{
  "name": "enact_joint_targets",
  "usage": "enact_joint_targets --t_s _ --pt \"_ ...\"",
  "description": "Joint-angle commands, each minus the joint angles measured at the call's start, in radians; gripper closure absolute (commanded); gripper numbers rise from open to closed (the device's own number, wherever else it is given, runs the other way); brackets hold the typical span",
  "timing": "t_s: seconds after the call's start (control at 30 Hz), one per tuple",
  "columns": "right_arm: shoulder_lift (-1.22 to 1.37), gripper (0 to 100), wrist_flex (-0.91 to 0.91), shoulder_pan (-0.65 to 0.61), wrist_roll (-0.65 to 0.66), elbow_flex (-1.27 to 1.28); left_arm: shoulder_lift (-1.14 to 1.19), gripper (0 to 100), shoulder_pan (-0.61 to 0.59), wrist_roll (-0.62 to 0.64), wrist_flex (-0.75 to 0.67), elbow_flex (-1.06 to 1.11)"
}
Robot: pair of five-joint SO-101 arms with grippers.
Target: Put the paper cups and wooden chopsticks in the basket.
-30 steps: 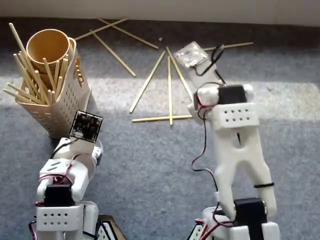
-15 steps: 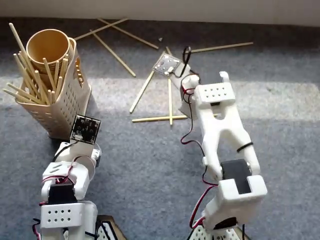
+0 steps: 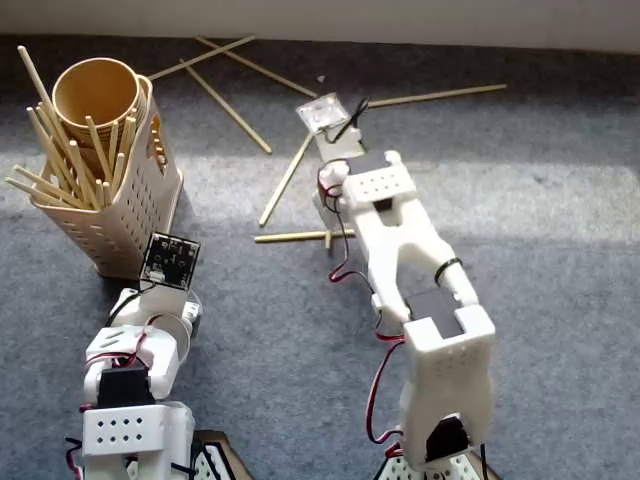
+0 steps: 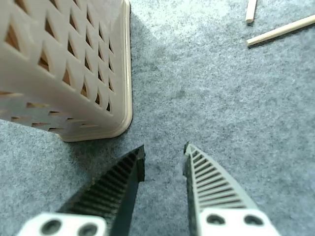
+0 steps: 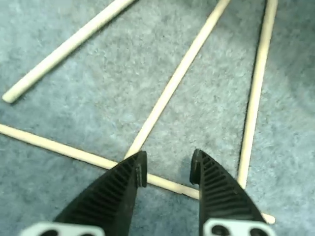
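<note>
A cream slotted basket (image 3: 125, 215) stands at the back left, with a paper cup (image 3: 96, 92) and several wooden chopsticks (image 3: 50, 150) upright in it. Several loose chopsticks lie on the grey carpet, among them a slanted one (image 3: 287, 180) and a level one (image 3: 290, 237). My right gripper (image 5: 168, 169) hangs open low over the carpet. Its fingertips are just beside the spot where a slanted chopstick (image 5: 177, 78) meets a crosswise one (image 5: 59, 145). Another stick (image 5: 256, 93) lies just beside one fingertip. My left gripper (image 4: 164, 160) is open and empty, close to the basket's lower corner (image 4: 118, 118).
More chopsticks lie along the far edge of the carpet (image 3: 225, 100) (image 3: 435, 95), near a pale wall strip. The right arm (image 3: 400, 250) stretches across the middle of the carpet. Bare carpet spreads to the right.
The right arm has swung left and come down lower, carrying its open gripper from the right-hand chopsticks to over the crossing ones. The left arm has barely shifted.
</note>
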Motion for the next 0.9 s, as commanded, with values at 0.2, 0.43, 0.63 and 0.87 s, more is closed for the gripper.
enact_joint_targets --t_s 0.2,0.43,0.63,0.87 --pt "-0.050 73.1 0.237 -0.008 0.000 -0.292 -0.005 84 0.010 -0.006 -0.017 -0.004" --pt "0.159 72.9 0.159 -0.104 0.005 -0.317 -0.005 84 0.031 -0.006 -0.017 0.007" --pt "0.377 73.1 0.188 -0.016 0.006 -0.541 -0.005 84 0.031 -0.006 -0.017 0.007" --pt "0.469 73.1 0.495 0.016 0.054 -0.935 -0.005 84 0.033 -0.006 -0.017 0.007"
